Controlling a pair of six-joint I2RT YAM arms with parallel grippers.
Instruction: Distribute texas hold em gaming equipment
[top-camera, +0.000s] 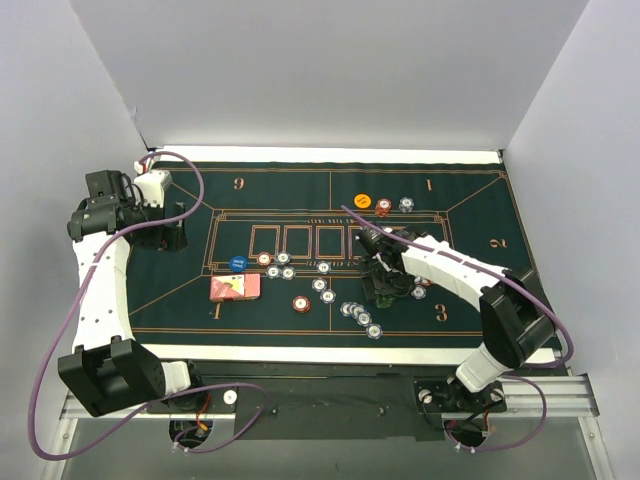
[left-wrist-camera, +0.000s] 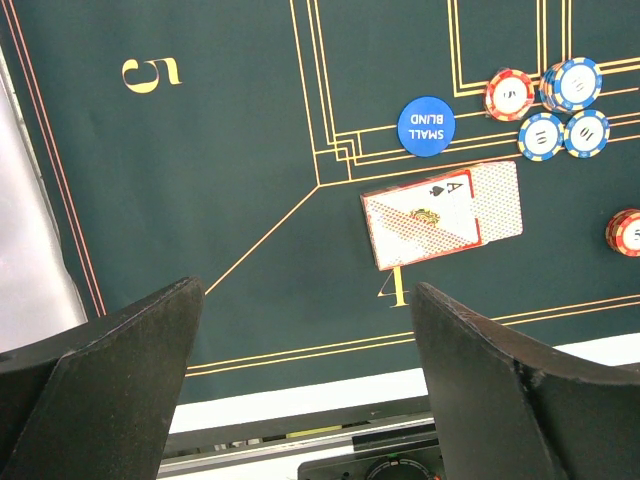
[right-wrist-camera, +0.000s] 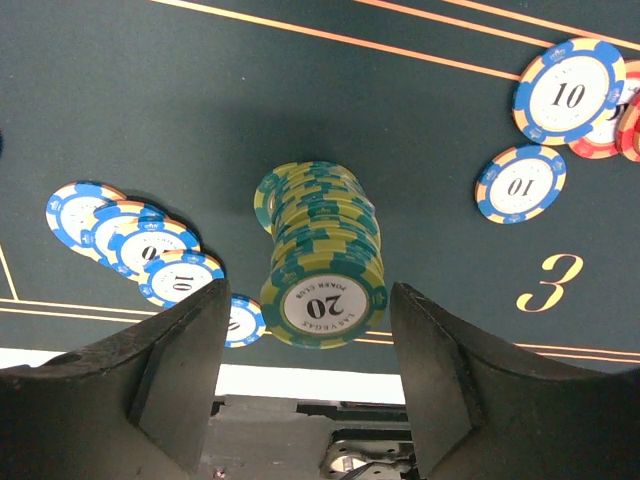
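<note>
Two black fingers (right-wrist-camera: 180, 380) of the right gripper (right-wrist-camera: 308, 290) stand either side of a tall, leaning stack of green-and-yellow poker chips (right-wrist-camera: 322, 250), top chip marked 20. Jaws apart, nothing clamped: felt shows between the stack and the finger on the picture's left, while the other finger sits right at the stack's edge, and whether it touches I cannot tell. One blue-and-white chip (right-wrist-camera: 241, 322) peeks out half hidden behind that left-hand finger, the tail of a fanned row of blue-and-white chips (right-wrist-camera: 130, 240) just beside the stack. Further off, a blue-edged chip marked 10 (right-wrist-camera: 520, 183) lies near the gold numeral 3 (right-wrist-camera: 549, 283), with red chips (right-wrist-camera: 631, 125) cut off by the frame. From above, the stack is lost under the gripper's dark bulk. The right arm (top-camera: 450, 265) comes from its base at the near right, elbow raised, forearm slanting in over the dark green felt mat (top-camera: 270, 180).

Across the table, the left gripper (left-wrist-camera: 308, 300) hangs wide open, nothing between its fingers, above the mat's left part; the left arm (top-camera: 97, 290) rises along that side and folds over. Beneath lie red-backed playing cards (left-wrist-camera: 497, 200), an ace of spades (left-wrist-camera: 440, 190) showing, and a round blue disc reading SMALL BLIND (left-wrist-camera: 426, 125) near them. Well apart, at the far side, sits an orange disc (top-camera: 362, 201).
</note>
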